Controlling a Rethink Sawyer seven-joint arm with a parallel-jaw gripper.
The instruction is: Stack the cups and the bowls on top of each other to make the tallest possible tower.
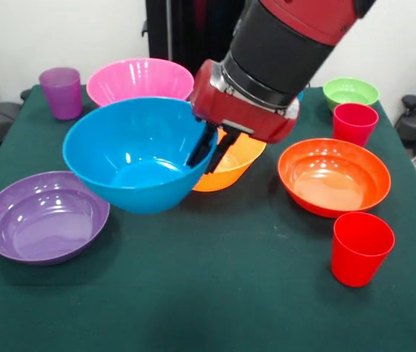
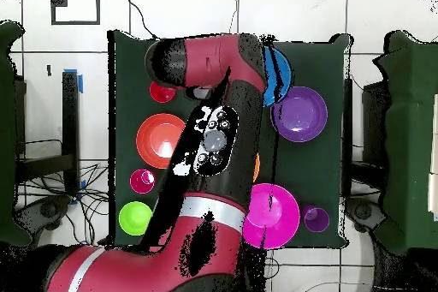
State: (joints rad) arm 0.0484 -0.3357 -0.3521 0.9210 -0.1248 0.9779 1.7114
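Note:
My gripper [image 1: 210,151] is shut on the right rim of the medium blue bowl [image 1: 136,154], one finger inside and one outside, and holds it tilted above the table. In the overhead view the arm hides the gripper and only part of the blue bowl [image 2: 279,74] shows. An orange bowl [image 1: 231,165] sits just behind the gripper. A red-orange bowl [image 1: 333,176] lies to the right. Two red cups stand upright, one near the front right [image 1: 361,248] and one further back [image 1: 354,123]. No tower stands.
A purple bowl [image 1: 44,216] lies at the front left. A pink bowl [image 1: 139,79] and a purple cup [image 1: 61,92] stand at the back left. A small green bowl [image 1: 350,92] sits at the back right. The green cloth [image 1: 215,293] covers the table.

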